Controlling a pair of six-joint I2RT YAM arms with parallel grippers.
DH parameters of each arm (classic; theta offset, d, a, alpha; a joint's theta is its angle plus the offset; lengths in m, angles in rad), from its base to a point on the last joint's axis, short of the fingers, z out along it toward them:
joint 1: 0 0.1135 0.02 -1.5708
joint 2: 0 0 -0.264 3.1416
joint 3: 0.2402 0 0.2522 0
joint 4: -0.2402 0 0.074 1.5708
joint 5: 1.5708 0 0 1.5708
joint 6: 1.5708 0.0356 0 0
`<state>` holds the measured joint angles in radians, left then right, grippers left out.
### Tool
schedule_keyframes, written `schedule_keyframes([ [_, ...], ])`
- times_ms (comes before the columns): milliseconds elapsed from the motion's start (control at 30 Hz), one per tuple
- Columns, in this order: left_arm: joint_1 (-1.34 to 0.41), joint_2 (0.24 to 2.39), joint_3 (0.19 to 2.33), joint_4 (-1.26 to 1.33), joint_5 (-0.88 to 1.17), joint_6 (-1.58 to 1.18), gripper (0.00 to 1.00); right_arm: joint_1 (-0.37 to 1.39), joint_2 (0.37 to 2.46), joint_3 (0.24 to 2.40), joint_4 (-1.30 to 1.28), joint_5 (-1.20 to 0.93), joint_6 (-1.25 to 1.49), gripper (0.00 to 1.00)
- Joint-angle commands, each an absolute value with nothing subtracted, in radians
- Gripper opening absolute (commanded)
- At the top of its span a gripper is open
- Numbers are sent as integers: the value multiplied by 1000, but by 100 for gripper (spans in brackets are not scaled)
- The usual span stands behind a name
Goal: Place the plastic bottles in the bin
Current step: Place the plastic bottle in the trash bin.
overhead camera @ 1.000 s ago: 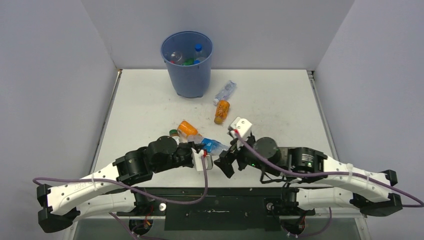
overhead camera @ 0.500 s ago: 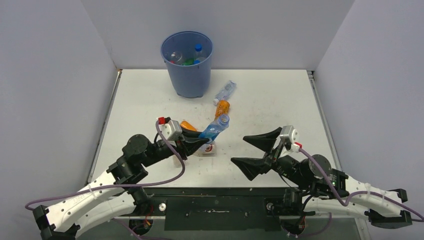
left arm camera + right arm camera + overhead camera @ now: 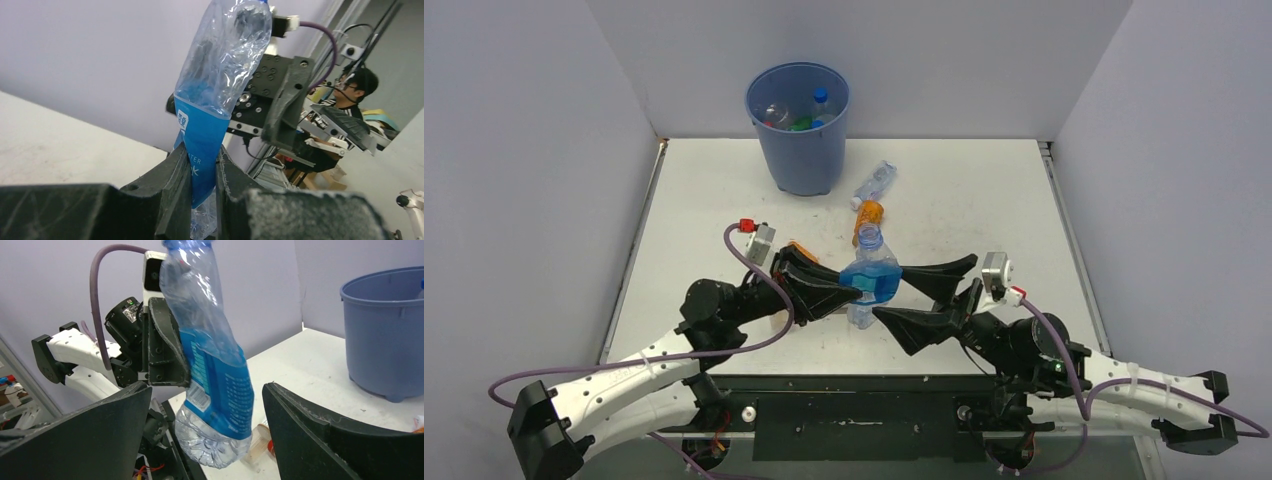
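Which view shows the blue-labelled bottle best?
Right wrist: the blue-labelled bottle shows nearly whole, neck to base, crumpled. Left wrist shows its label pinched in the left gripper, base cut off. Top external sees it from above, foreshortened.

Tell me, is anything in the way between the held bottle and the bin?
Nothing visible is. The blue-label bottle is lifted in the left fingers; an orange bottle and a clear one lie flat on the table, below the way to the bin.
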<state>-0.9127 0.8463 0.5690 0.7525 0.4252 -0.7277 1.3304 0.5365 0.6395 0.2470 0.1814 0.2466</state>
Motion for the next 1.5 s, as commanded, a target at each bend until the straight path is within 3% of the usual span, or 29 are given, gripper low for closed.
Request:
schedule_keyframes([
  [0,-917,845,566,950,476,-829,0,1336,585,652,354,160,277,81],
  [233,-917,843,549,987,484,-852,0,1336,588,651,379,189,288,79],
  [600,-937,855,543,1018,479,-851,0,1336,679,675,357,129,320,32],
  [633,-937,852,542,1013,473,-845,10,1335,679,675,354,122,320,28],
  [700,-937,840,538,1001,459,-827,49,1335,679,678,342,115,318,17],
  [733,-937,828,535,998,449,-817,62,1334,678,680,327,114,316,10],
  [833,-937,779,522,981,398,-780,93,1334,658,678,277,127,310,5],
  [867,-937,757,522,964,380,-764,97,1334,646,670,263,140,309,5],
  [1033,-937,653,569,792,250,-648,96,1334,601,640,197,188,312,5],
  [1233,-936,654,714,492,-48,-603,96,1335,574,625,131,225,301,5],
  [1467,-933,805,888,299,68,-633,96,1334,572,619,92,252,280,5],
])
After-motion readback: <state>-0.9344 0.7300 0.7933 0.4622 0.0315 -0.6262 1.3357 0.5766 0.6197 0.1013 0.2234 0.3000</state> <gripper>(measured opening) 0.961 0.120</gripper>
